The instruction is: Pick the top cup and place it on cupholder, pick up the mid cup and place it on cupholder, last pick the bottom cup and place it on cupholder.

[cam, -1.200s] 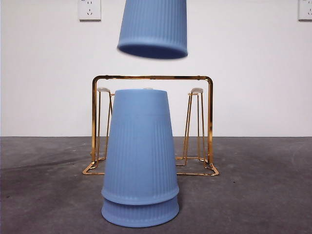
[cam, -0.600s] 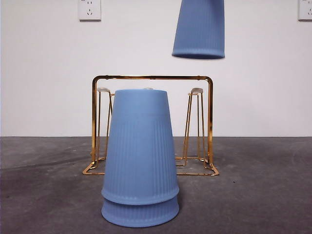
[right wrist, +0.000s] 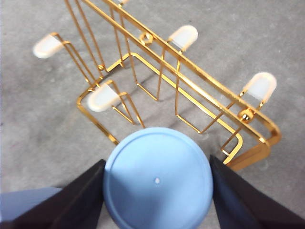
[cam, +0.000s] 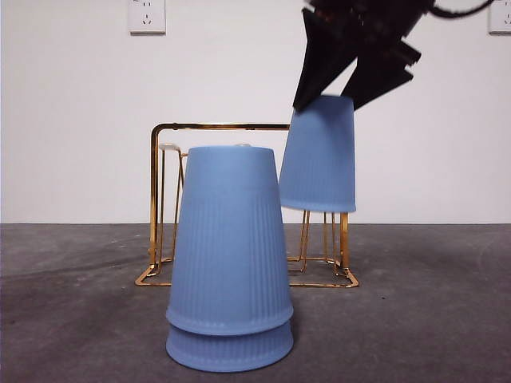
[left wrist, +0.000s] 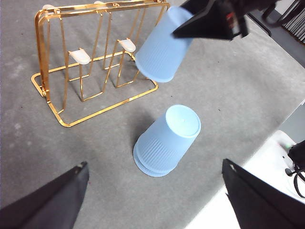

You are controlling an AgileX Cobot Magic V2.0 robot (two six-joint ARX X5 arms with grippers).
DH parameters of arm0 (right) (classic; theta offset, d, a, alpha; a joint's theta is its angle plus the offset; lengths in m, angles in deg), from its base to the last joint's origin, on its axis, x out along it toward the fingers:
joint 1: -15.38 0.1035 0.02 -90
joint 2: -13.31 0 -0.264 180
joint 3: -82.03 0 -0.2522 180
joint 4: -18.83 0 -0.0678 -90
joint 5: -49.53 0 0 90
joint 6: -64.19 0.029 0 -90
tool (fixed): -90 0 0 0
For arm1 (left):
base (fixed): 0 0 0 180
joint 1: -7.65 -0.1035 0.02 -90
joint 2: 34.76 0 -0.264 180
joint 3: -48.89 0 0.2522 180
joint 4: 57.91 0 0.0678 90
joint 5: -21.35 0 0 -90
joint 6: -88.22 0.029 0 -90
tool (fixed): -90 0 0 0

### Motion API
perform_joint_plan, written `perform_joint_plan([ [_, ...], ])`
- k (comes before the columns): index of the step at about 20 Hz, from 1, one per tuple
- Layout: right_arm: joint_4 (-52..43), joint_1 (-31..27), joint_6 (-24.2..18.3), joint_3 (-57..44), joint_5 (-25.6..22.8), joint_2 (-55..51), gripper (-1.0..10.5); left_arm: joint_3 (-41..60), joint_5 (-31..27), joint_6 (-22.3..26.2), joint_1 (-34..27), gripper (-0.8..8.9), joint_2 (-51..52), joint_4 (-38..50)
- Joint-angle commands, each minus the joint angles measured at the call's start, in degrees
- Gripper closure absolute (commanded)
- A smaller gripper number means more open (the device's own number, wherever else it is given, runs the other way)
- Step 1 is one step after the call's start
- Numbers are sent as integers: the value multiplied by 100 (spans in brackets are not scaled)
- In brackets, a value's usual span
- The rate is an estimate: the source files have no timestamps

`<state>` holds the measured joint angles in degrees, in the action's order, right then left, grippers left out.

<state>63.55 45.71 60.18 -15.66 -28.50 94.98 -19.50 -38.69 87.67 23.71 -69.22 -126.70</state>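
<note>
top cup going onto the cupholder's right end

left gripper (left wrist: 152,200) waits with jaws apart; the two stacked cups (cam: 230,263) stand in front of the cupholder (cam: 160,199). our right gripper (cam: 355,76), clamped on the top cup (cam: 319,155), should center it over a prong (right wrist: 105,97), clear of the handle frame.

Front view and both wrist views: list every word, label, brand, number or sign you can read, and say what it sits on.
No readable text in any view.
The blue cups, including the one in the right gripper: plain ribbed plastic, no print.
The gold cupholder: no marking visible.
The wall sockets: slots only, no lettering legible.
A small red patch on the right gripper's body in the left wrist view is too blurred to read.
</note>
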Motion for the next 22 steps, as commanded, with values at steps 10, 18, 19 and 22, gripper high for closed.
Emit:
perform_joint_plan([
  [10, -175, 17, 103, 35, 2, 820, 619, -103, 9, 98, 24, 377, -35, 61],
  [18, -81, 17, 98, 46, -153, -63, 516, -103, 9, 98, 26, 371, -42, 74],
  [19, -46, 17, 103, 46, -151, -238, 514, -103, 9, 98, 26, 367, -57, 87],
  [22, 365, 74, 109, 46, -144, -876, 514, -103, 9, 98, 74, 337, -175, 107],
])
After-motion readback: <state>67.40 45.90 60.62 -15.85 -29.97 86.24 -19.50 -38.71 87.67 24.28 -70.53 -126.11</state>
